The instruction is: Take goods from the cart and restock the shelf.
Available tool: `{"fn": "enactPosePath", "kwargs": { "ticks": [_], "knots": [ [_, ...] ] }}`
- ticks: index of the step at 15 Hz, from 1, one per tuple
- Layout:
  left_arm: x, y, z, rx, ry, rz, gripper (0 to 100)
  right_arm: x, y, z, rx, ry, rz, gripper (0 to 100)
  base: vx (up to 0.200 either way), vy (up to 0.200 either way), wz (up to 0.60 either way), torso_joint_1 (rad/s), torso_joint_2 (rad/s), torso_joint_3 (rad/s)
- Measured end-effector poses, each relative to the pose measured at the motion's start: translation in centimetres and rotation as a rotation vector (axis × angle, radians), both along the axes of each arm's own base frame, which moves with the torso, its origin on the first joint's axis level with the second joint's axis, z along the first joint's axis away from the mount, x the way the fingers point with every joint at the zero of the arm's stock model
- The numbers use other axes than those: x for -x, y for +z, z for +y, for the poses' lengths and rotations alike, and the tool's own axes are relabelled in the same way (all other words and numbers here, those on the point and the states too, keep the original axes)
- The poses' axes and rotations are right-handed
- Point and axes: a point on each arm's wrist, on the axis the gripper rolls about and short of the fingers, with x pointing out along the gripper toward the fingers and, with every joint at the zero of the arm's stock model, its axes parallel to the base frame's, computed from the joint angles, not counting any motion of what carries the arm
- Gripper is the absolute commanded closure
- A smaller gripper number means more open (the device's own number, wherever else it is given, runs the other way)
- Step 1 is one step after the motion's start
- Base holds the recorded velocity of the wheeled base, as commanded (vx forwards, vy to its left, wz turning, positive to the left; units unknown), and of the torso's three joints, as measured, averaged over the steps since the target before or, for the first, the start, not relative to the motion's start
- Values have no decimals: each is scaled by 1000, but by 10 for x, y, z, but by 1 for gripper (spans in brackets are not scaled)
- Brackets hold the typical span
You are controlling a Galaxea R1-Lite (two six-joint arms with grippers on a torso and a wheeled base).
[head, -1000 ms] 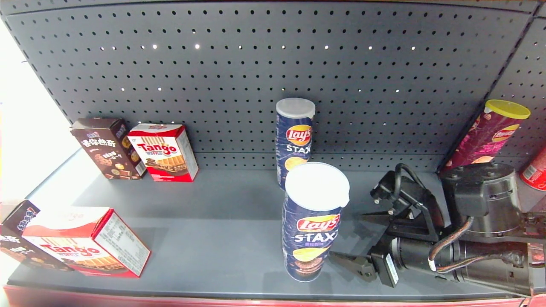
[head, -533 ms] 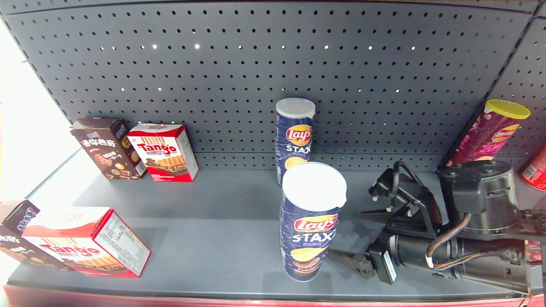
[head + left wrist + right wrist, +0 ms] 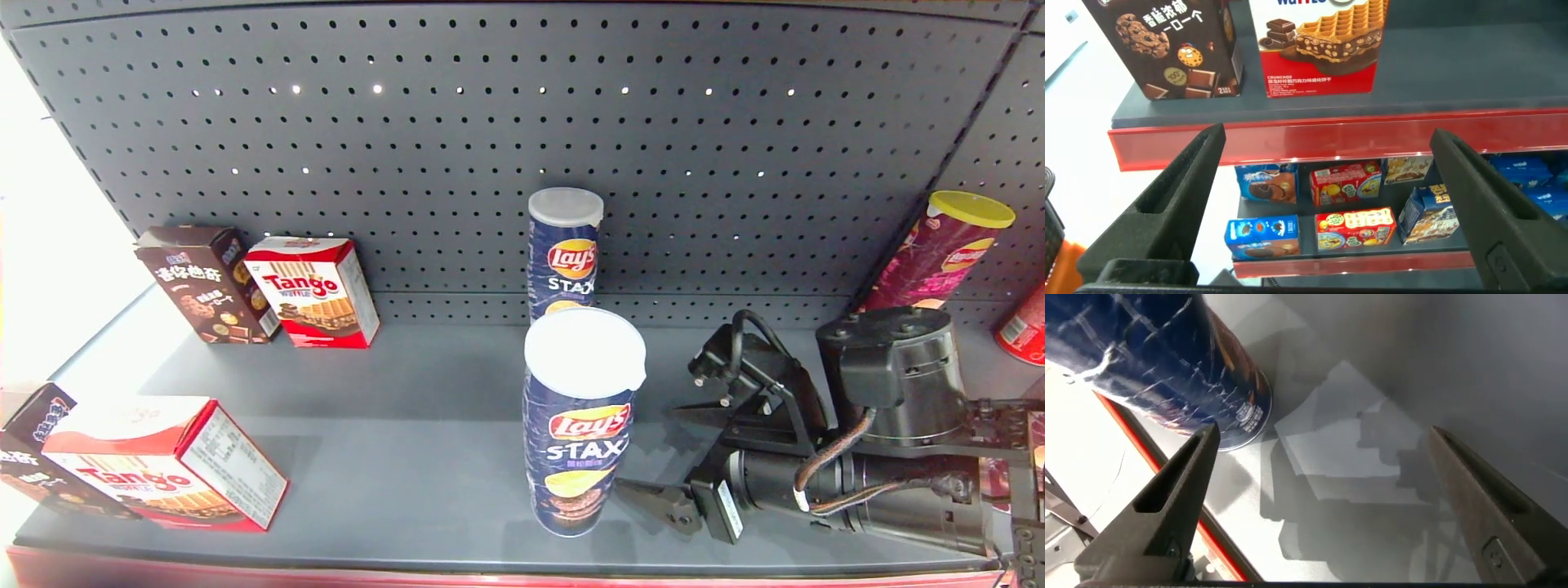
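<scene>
A dark blue chip can with a white lid (image 3: 580,425) stands upright near the front edge of the grey shelf (image 3: 392,441). A second blue can (image 3: 563,253) stands behind it by the pegboard. My right gripper (image 3: 651,449) lies low on the shelf just right of the front can, open, its front finger (image 3: 653,500) against the can's base. In the right wrist view the can (image 3: 1184,367) sits beside one finger of the gripper (image 3: 1323,437), outside the gap. My left gripper (image 3: 1327,137) is open and holds nothing, facing the shelf's red front edge (image 3: 1331,139).
A brown cookie box (image 3: 204,282) and a red wafer box (image 3: 314,290) stand at the back left, with two more boxes (image 3: 163,461) at the front left. A purple can with a yellow lid (image 3: 939,253) leans at the right. Lower shelves hold small boxes (image 3: 1347,204).
My right gripper has moved left along the shelf, and the front blue can has slid left with it. The boxes and the rear can stayed put.
</scene>
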Motion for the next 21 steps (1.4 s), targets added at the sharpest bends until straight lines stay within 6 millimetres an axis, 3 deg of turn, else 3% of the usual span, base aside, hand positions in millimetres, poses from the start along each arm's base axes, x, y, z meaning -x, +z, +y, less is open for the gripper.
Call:
{"fn": "enactPosePath", "kwargs": {
  "ticks": [4, 7, 10, 13, 16, 18, 21],
  "knots": [
    [0, 0, 0, 0, 0, 0, 0, 1, 2, -3, -6, -10, -6, 0, 0, 0, 0, 0, 0, 0],
    [0, 0, 0, 0, 0, 0, 0, 5, 15, -17, -35, -69, -53, 0, 0, 0, 0, 0, 0, 0],
    [0, 0, 0, 0, 0, 0, 0, 18, 35, -44, -89, -133, -122, 0, 0, 0, 0, 0, 0, 0],
    [0, 0, 0, -3, -3, 0, 0, 52, 39, -81, -134, -186, -183, 0, 0, 0, 0, 0, 0, 0],
    [0, 0, 0, 1, 2, 0, 0, 104, 13, -121, -160, -218, -225, 0, 0, 0, 0, 0, 0, 0],
    [0, 0, 0, 1, 2, 0, 0, 137, -14, -143, -180, -232, -255, 0, 0, 0, 0, 0, 0, 0],
    [0, 0, 0, 1, 2, 0, 0, 169, -47, -164, -188, -247, -267, 0, 0, 0, 0, 0, 0, 0]
  ]
}}
